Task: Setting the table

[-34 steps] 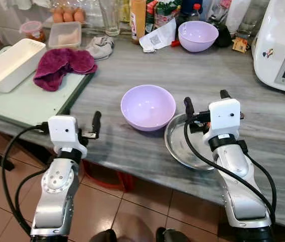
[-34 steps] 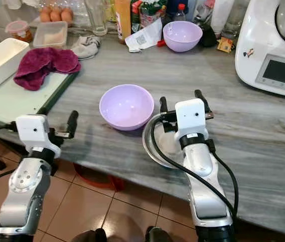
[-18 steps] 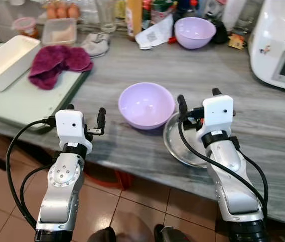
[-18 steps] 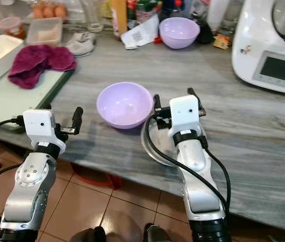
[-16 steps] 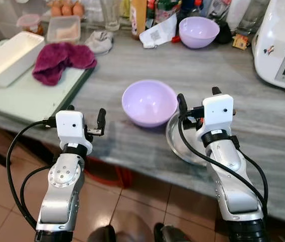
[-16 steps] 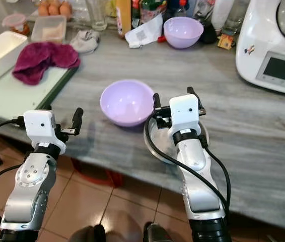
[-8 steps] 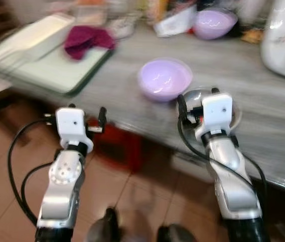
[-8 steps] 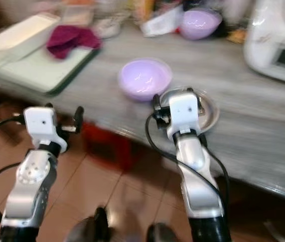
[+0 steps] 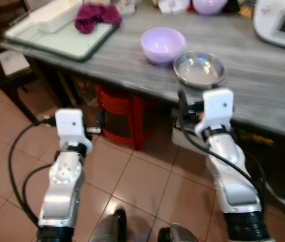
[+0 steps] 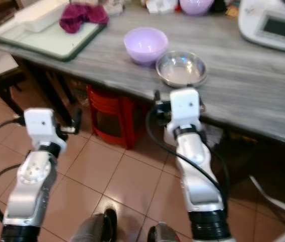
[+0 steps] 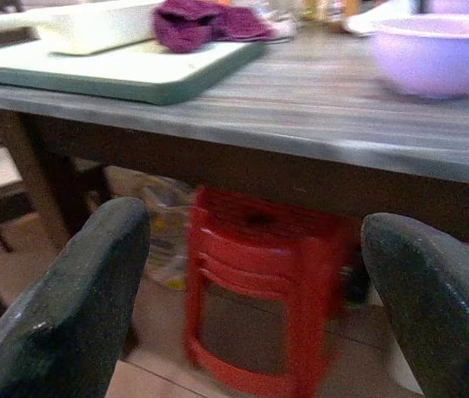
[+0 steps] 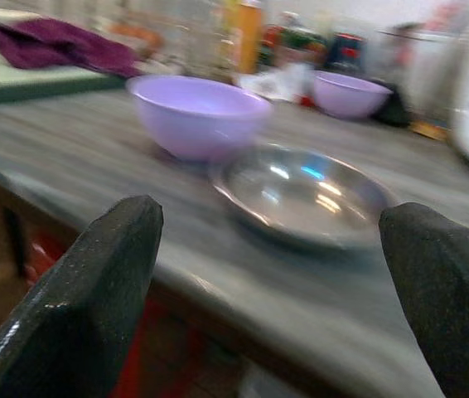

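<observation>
grey counter (image 9: pixel 263 85) seen from a short way off, its front edge running from upper left down to lower right, with open tiled floor (image 9: pixel 147 186) between it and the robot. the lilac bowl (image 9: pixel 163 44) sits near the front edge, and the steel dish (image 9: pixel 199 68) lies just beside it on the robot's right, closer to the edge; whether the two rims touch cannot be told. a second lilac bowl (image 9: pixel 209 5) stands at the back of the counter. on the left end lies a green-rimmed tray (image 9: pixel 62 43) bearing a white tub (image 9: pixel 52 17) and a purple cloth (image 9: pixel 97 12). a white appliance (image 9: pixel 281 22) stands at the far right. under the counter a red stool (image 9: pixel 125 118) stands beside dark table legs. left gripper (image 11: pixel 243 307) hangs at about counter-edge height, over the floor, jaws wide and holding nothing. right gripper (image 12: pixel 284 290) is at about edge height, in front of the dish, jaws wide and holding nothing. both arms are off the counter.
</observation>
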### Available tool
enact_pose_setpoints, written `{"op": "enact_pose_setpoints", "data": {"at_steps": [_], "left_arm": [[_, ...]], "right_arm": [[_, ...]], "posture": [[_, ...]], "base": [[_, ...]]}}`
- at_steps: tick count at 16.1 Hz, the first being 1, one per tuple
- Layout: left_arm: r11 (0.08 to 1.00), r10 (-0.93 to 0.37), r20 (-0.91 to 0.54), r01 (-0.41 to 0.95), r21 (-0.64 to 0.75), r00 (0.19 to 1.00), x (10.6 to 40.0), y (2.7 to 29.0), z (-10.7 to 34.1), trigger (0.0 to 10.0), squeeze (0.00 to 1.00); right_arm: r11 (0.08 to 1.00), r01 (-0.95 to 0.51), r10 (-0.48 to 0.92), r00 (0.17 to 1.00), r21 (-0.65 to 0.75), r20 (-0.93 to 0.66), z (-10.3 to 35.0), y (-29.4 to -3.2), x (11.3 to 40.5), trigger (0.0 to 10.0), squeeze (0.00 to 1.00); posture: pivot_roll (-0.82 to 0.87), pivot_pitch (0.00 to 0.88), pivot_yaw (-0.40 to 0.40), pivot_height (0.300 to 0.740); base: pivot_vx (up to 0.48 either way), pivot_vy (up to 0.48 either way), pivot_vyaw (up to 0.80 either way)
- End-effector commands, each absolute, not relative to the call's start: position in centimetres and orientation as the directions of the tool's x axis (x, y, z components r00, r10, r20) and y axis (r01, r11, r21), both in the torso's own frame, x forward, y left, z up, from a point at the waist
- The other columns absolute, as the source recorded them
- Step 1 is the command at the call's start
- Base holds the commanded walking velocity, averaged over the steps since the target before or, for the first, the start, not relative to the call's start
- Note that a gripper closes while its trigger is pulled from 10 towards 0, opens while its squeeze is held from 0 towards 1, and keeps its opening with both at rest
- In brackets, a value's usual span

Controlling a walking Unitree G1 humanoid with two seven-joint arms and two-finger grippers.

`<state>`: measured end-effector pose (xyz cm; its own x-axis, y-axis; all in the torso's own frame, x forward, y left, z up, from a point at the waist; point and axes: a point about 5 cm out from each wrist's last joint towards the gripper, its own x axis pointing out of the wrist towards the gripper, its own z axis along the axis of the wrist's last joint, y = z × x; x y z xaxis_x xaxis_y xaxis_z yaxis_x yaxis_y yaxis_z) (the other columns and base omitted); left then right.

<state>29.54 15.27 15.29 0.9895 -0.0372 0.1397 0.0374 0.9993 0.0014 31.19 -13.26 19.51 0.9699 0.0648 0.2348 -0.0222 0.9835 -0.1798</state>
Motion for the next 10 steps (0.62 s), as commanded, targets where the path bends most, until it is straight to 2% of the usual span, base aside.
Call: {"op": "enact_pose_setpoints", "data": {"at_steps": [1,2,3,6,9,10], "left_arm": [[0.999,-0.05,0.142,0.052,-0.012,0.989,29.47,15.31,15.41,10.0,0.0],[0.999,-0.032,0.144,0.034,-0.013,0.989,29.42,15.51,15.38,10.0,0.73],[0.999,-0.037,0.14,0.041,-0.024,0.989,29.39,15.53,15.31,10.0,1.0],[0.999,-0.029,0.143,0.031,-0.011,0.989,29.29,15.58,15.21,10.0,1.0],[0.999,-0.032,0.142,0.033,-0.005,0.989,29.16,15.52,15.14,10.0,1.0],[0.999,-0.041,0.14,0.038,0.022,0.989,29.15,15.48,15.12,10.0,0.39]], "right_arm": [[0.986,-0.006,0.046,0.971,-0.168,0.233,19.53,-13.59,31.15,10.0,0.0],[0.987,-0.009,0.045,0.974,-0.162,0.223,19.41,-13.64,31.16,10.0,0.0],[0.987,-0.01,0.046,0.974,-0.16,0.22,19.37,-13.65,31.13,10.0,0.0],[0.987,-0.015,0.05,0.976,-0.161,0.214,19.24,-13.61,31.08,10.0,0.0],[0.986,-0.02,0.055,0.977,-0.166,0.208,19.16,-13.58,31.12,10.0,0.0],[0.986,-0.026,0.059,0.977,-0.162,0.205,19.16,-13.5,31.22,10.0,0.0]], "posture": [[-0.12,0.193,-0.01,0.74],[-0.12,0.197,-0.012,0.74],[-0.12,0.199,-0.013,0.74],[-0.12,0.201,-0.016,0.74],[-0.11,0.203,-0.019,0.74],[-0.11,0.203,-0.019,0.74]], "base": [[-0.341,0.0,0.0],[-0.296,0.0,0.0],[-0.262,0.0,0.0],[-0.25,0.0,0.0],[0.0,0.0,0.0],[0.0,0.0,0.0]]}}
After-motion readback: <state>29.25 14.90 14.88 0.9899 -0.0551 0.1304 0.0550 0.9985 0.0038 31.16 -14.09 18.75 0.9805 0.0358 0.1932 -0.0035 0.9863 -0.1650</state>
